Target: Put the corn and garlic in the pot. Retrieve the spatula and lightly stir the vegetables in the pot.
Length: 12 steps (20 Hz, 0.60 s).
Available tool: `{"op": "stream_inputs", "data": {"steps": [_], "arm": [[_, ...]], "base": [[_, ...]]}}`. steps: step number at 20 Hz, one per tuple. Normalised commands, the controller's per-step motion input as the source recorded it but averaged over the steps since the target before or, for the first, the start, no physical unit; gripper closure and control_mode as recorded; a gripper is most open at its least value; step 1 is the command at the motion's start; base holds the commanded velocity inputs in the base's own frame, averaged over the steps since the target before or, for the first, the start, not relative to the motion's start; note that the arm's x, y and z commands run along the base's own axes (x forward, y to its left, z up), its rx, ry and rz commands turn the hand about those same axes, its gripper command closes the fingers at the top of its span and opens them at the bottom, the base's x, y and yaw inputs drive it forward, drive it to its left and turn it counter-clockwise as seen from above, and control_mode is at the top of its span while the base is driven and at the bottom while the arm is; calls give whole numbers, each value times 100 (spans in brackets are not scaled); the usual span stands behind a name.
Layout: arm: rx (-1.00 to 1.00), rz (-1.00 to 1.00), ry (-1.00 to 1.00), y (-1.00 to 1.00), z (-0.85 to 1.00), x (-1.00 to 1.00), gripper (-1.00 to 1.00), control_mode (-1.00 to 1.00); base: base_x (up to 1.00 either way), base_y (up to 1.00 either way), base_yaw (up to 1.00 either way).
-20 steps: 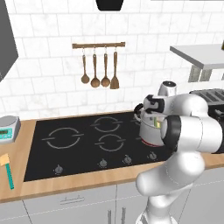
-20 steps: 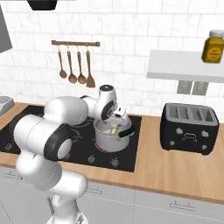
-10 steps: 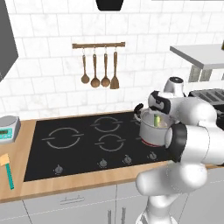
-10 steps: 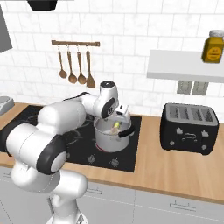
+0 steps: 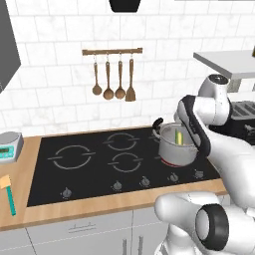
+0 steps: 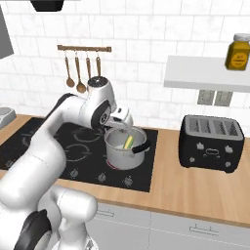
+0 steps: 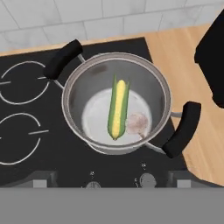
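Garlic (image 7: 136, 123) looks blurred beside corn (image 7: 118, 109) inside pot (image 7: 72, 105).

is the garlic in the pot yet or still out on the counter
In the pot. The hand view shows the garlic lying on the bottom of the pot, touching the corn beside it.

White tiled wall (image 5: 60, 89) is seen behind a wooden tabletop (image 6: 195, 185), black hob (image 5: 99, 159) inset, grey cabinets (image 6: 195, 229) below.

One corn (image 7: 118, 108), one garlic (image 7: 136, 123) (one pot (image 7: 157, 83)).
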Motion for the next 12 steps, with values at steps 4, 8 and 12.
{"op": "stream_inputs", "data": {"steps": [4,8,12], "arm": [[0,0,2,42,60,-80,-100,-100],[0,0,1,25,7,-55,-100,-100],[0,0,0,1,0,-7,-100,-100]], "base": [[0,0,0],[0,0,0],[0,0,0]]}}
